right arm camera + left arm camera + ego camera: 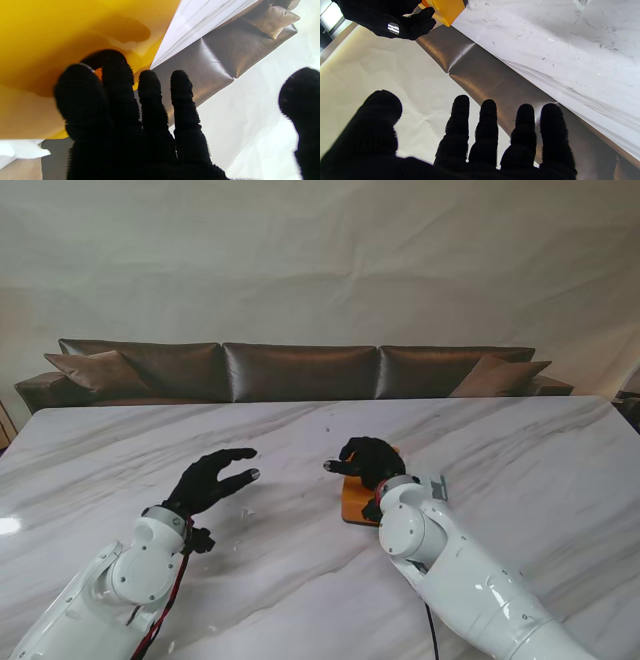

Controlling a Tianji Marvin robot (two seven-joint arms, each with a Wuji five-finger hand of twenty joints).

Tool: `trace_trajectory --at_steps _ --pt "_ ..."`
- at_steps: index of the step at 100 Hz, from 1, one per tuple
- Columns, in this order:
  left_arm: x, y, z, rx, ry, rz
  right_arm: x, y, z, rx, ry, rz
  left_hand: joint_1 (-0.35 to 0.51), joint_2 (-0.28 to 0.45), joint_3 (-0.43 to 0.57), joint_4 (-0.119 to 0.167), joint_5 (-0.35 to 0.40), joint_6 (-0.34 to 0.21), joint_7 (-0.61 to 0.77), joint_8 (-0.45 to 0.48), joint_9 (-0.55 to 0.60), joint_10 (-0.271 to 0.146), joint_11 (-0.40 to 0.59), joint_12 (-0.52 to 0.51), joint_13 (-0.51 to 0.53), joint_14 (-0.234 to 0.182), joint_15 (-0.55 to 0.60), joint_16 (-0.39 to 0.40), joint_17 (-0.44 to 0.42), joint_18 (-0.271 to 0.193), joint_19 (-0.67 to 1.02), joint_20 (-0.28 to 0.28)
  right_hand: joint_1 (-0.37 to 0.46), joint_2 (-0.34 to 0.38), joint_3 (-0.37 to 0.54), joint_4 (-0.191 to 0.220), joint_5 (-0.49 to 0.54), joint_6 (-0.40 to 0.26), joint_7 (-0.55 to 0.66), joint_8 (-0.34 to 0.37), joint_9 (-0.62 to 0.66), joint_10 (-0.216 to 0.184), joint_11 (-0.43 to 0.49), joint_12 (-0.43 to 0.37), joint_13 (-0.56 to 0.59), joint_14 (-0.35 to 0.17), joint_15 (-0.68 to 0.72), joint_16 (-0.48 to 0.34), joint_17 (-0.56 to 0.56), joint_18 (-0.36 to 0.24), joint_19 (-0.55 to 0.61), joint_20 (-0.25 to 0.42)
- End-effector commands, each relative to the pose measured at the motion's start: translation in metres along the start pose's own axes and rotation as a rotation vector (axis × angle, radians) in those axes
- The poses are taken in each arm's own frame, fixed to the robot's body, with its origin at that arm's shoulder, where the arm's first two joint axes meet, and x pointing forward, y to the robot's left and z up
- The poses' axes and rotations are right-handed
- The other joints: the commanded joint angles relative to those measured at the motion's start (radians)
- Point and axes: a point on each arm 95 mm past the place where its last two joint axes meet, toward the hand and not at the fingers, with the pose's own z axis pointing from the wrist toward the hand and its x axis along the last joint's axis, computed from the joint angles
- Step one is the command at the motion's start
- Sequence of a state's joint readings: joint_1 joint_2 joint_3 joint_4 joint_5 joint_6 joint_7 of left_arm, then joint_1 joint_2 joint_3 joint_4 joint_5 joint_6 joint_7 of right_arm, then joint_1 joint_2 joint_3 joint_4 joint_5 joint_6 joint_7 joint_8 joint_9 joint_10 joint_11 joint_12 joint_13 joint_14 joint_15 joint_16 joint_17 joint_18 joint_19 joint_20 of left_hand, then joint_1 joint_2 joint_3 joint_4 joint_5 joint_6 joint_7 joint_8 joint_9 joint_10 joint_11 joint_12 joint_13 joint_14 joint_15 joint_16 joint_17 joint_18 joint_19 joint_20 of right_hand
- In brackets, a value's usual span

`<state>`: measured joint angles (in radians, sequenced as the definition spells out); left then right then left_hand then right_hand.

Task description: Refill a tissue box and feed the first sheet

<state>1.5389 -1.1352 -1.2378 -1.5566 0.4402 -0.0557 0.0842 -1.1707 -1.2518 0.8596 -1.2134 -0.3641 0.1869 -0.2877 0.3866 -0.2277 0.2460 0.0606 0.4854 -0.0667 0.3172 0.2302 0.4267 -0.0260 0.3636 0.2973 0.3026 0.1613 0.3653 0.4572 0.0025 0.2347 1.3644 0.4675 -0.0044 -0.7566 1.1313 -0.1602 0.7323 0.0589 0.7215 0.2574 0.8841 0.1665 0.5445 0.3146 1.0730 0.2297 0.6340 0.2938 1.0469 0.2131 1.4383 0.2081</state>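
Observation:
An orange-yellow tissue box [353, 501] lies on the white marble table [500, 450], just right of centre. My right hand [368, 461], in a black glove, is laid over the box's top with fingers stretched out and thumb held apart, gripping nothing. In the right wrist view its fingers [147, 100] reach past the yellow box [57, 32]. My left hand [208, 482] hovers open to the left of the box, fingers spread, a clear gap away from it. The left wrist view shows its fingers [487, 130], the box's corner [446, 10] and the right hand [382, 17]. No loose tissue sheet can be made out.
A brown leather sofa [300, 370] with cushions runs behind the table's far edge. A small white patch [20, 150] shows beside the box in the right wrist view; what it is cannot be told. Small specks dot the marble.

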Motion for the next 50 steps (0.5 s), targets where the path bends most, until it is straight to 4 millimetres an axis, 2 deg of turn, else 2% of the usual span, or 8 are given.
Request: trace_trajectory --at_steps 1,33,37,40,50 --pt "0.001 0.002 -0.002 -0.006 0.003 -0.008 0.006 -0.010 -0.001 0.036 0.016 0.018 -0.019 0.037 0.007 0.041 0.018 0.011 0.015 0.021 0.007 0.005 0.021 0.011 0.027 0.004 0.011 0.013 -0.002 0.027 -0.432 0.019 0.009 0.021 -0.018 0.024 -0.020 0.008 -0.006 -0.004 -0.023 0.016 0.020 -0.008 -0.004 0.142 0.015 0.000 0.013 -0.075 -0.005 -0.021" --pt "-0.003 0.001 -0.008 0.004 -0.014 -0.016 0.022 -0.027 -0.005 0.113 0.118 0.067 -0.020 0.036 0.011 0.041 0.020 0.010 0.015 0.022 0.005 0.004 0.022 0.011 0.030 0.005 0.012 0.014 -0.001 0.028 -0.431 0.020 0.009 0.027 -0.026 0.026 -0.026 -0.008 -0.005 -0.003 -0.027 0.000 0.017 -0.009 -0.015 0.141 0.007 0.000 0.012 -0.067 -0.010 -0.033" --pt "-0.003 0.001 -0.008 0.005 -0.017 -0.017 0.024 -0.027 -0.006 0.121 0.135 0.063 -0.021 0.037 0.011 0.041 0.020 0.010 0.015 0.022 0.005 0.003 0.021 0.011 0.028 0.004 0.011 0.014 -0.001 0.028 -0.431 0.020 0.004 0.033 -0.028 0.026 -0.034 -0.039 -0.006 -0.003 -0.030 -0.035 0.012 -0.011 -0.016 0.140 0.006 0.001 0.016 -0.062 0.000 -0.029" --pt "-0.003 0.001 -0.009 0.005 -0.018 -0.018 0.025 -0.027 -0.007 0.127 0.146 0.056 -0.020 0.038 0.011 0.041 0.020 0.010 0.015 0.022 0.006 0.003 0.021 0.011 0.028 0.004 0.011 0.014 -0.001 0.028 -0.431 0.020 -0.002 0.037 -0.031 0.026 -0.040 -0.082 -0.005 0.000 -0.027 -0.077 -0.004 -0.019 -0.009 0.135 0.013 0.004 0.022 -0.067 0.026 -0.017" --pt "-0.004 0.001 -0.009 0.006 -0.021 -0.021 0.029 -0.026 -0.012 0.151 0.178 0.017 -0.021 0.036 0.011 0.040 0.022 0.010 0.015 0.022 0.007 -0.006 0.021 0.010 0.028 0.005 0.011 0.014 -0.001 0.029 -0.431 0.021 -0.021 0.054 -0.047 0.026 -0.050 -0.184 -0.012 0.011 -0.034 -0.174 -0.063 -0.041 0.013 0.098 0.015 0.001 0.056 -0.147 0.133 0.050"
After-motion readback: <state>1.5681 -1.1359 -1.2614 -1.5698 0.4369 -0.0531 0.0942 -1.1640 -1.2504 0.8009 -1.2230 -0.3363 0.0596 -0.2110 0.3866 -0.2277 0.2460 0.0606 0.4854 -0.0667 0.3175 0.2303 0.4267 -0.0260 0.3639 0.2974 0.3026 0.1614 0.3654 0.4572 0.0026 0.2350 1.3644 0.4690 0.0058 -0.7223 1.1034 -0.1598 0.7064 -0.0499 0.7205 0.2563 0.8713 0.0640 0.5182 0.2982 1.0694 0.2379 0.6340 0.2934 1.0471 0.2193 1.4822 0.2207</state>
